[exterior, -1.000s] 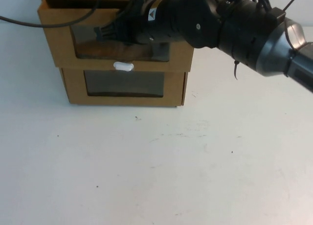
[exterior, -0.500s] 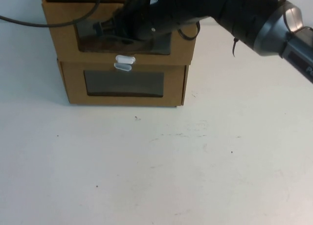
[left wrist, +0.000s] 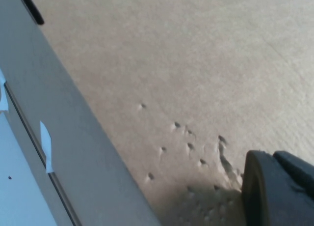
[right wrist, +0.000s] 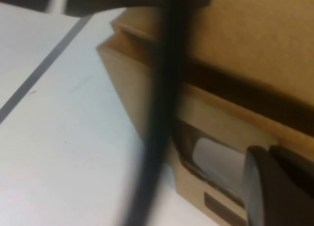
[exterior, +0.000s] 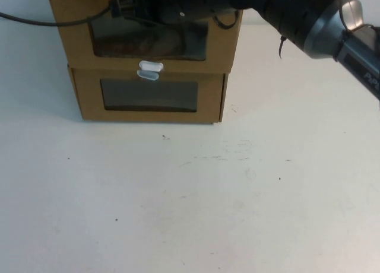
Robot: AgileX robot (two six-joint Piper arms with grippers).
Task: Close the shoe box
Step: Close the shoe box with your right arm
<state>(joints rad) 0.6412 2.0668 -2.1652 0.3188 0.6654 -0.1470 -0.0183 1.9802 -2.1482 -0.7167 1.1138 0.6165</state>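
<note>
The shoe box (exterior: 74,41) is the upper of two stacked brown boxes at the far left of the table. It has a clear window (exterior: 148,44) with a white tab (exterior: 150,65) below it. Its front panel still sticks out past the box below. My right gripper (exterior: 122,3) reaches across from the right and lies against the top of the front panel. In the right wrist view the box (right wrist: 245,34) fills the right part of the frame behind my right gripper (right wrist: 279,186). My left gripper (left wrist: 277,191) is out of the high view and sits close to bare cardboard (left wrist: 196,64).
The lower brown box (exterior: 89,101) has its white tab (exterior: 147,75) above its window. A black cable (exterior: 35,19) runs in from the left to the box top. White table (exterior: 190,196) lies open in front of the boxes.
The shoe box's front panel has gone part of the way back but still sticks out past the lower box. My right arm moved back and up with it.
</note>
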